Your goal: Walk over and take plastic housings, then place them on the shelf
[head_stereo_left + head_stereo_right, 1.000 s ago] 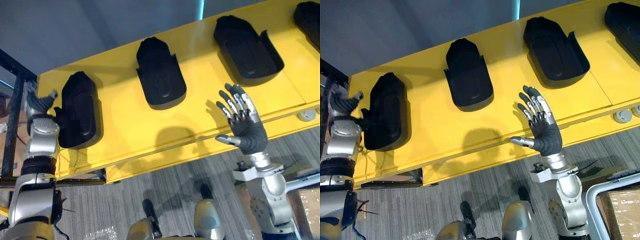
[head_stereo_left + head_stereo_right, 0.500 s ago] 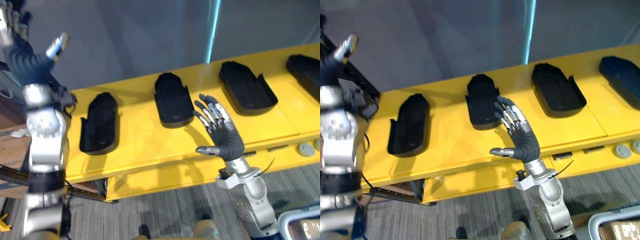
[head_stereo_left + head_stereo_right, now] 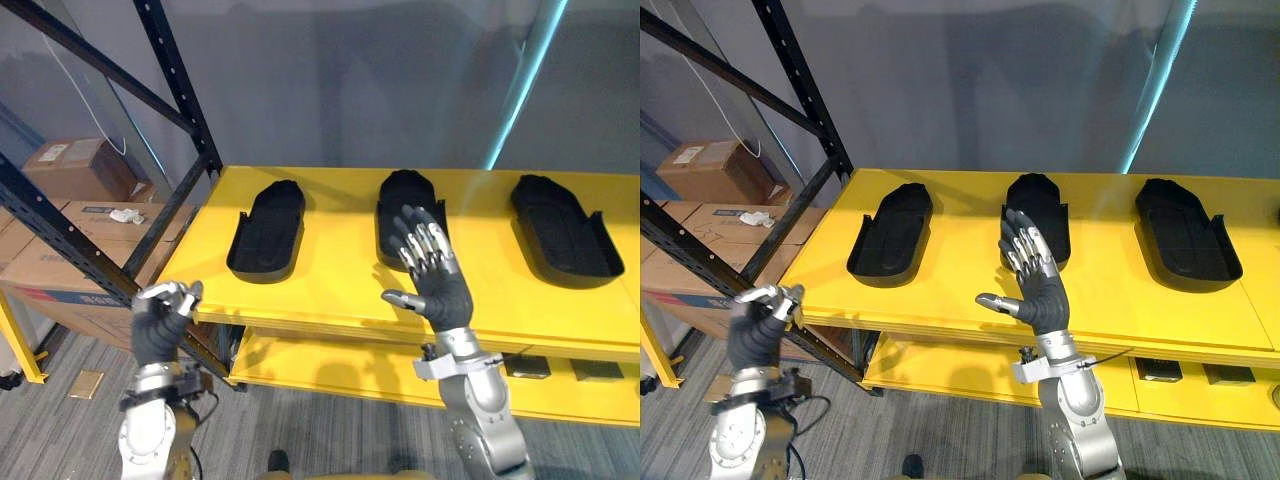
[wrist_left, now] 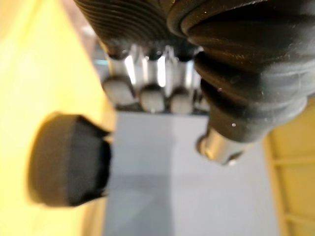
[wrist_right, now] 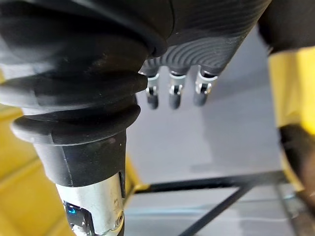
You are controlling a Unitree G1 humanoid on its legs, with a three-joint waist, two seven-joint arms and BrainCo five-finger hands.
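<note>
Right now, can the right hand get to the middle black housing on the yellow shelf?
Probably yes: the right hand is open, raised right before the middle housing, and nothing stands between them on the shelf.

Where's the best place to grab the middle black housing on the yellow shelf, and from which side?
Probably its near, squared end: the middle housing lies open side up, lengthwise away from the robot, with raised side walls there. The open right hand hovers in front of it, so come over the front edge of the yellow shelf and pinch one wall.
</note>
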